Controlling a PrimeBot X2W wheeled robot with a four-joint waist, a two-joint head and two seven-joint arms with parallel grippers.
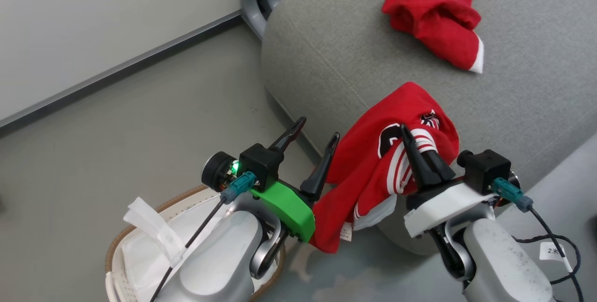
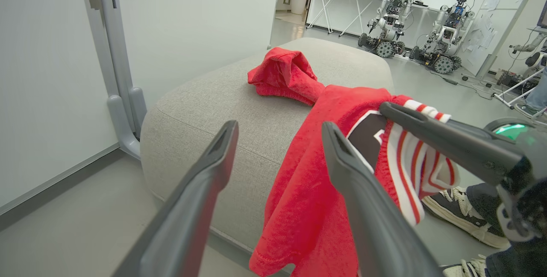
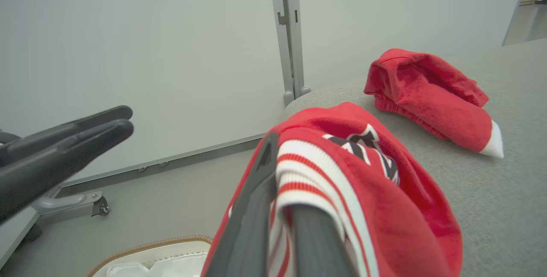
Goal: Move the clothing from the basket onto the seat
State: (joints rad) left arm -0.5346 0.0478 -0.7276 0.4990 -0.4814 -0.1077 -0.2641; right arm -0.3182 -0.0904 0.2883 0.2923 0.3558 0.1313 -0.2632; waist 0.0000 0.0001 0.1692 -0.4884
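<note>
The basket (image 1: 122,236) sits on the floor at the lower left with a white liner (image 1: 140,255) inside. The left hand (image 1: 318,127) hovers released, its fingers spread and empty, just beside the front edge of the seat (image 1: 326,50). A red lettered garment (image 1: 368,171) drapes over that edge, partly hanging down. The right hand (image 1: 405,130) is clenched on its striped trim. A second red garment (image 1: 433,22) lies crumpled farther back on the seat, apart from the first.

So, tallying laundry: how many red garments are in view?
2. A crumpled garment lies on the seat; a lettered garment hangs over its edge, held by the right gripper. The basket is partly hidden.
</note>
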